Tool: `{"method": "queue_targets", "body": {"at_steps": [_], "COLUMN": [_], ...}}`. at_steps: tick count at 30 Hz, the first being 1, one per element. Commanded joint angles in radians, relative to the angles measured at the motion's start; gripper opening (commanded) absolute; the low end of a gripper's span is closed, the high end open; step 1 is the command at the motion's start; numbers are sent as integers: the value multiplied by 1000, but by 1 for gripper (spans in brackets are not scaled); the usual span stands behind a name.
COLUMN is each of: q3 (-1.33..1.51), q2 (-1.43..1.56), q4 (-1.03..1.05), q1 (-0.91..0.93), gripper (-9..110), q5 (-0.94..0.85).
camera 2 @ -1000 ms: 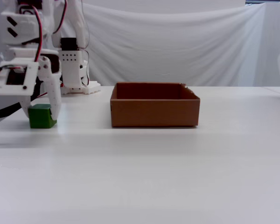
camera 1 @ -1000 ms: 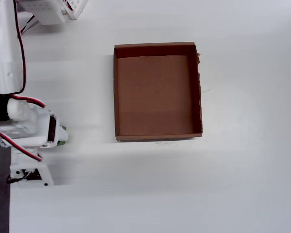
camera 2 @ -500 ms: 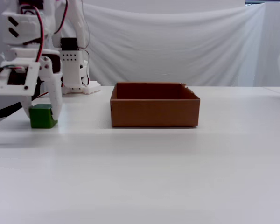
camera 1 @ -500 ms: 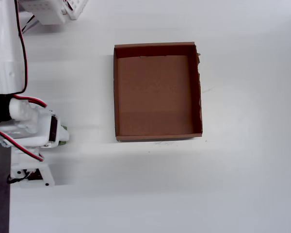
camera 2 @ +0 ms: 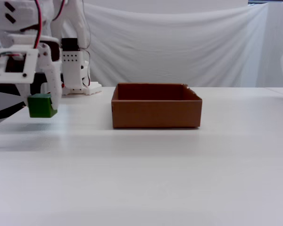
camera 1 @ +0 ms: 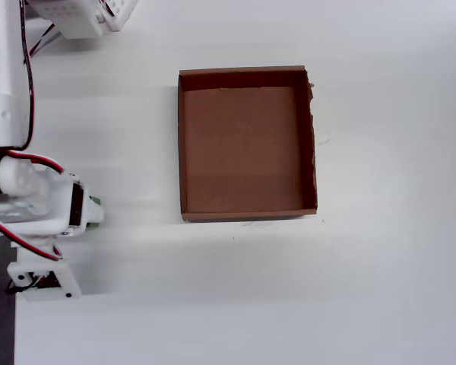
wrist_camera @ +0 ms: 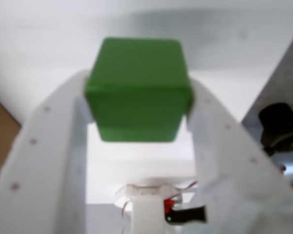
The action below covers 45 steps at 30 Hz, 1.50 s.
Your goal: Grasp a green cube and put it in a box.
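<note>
Near the table's left edge in the fixed view, the gripper (camera 2: 41, 104) pinches the green cube (camera 2: 41, 105) just clear of the tabletop (camera 2: 179, 165). The hold is only at the fingertips; a swing toward the box (camera 2: 155, 112) could drop it short.

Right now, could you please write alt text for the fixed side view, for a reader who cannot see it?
A white robot gripper at the far left holds a small green cube just above a white table. To the right sits an open, low brown cardboard box, apart from the cube. A white cloth hangs behind.
</note>
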Motion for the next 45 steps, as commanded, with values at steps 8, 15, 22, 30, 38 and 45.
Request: {"method": "queue_targets", "body": {"at_steps": [8,15,22,30,38,45], "q3": [-225,-310,-285,-259,-149,-38], "q2": [25,38,43,41,5,-46], "q4": [181,276,268,230,58,-97], "q1": [-140,-267,-417,-560,-658,-698], "gripper": [13,13,13,13,13,13], "q5": [21,91,201,319,417,449]}}
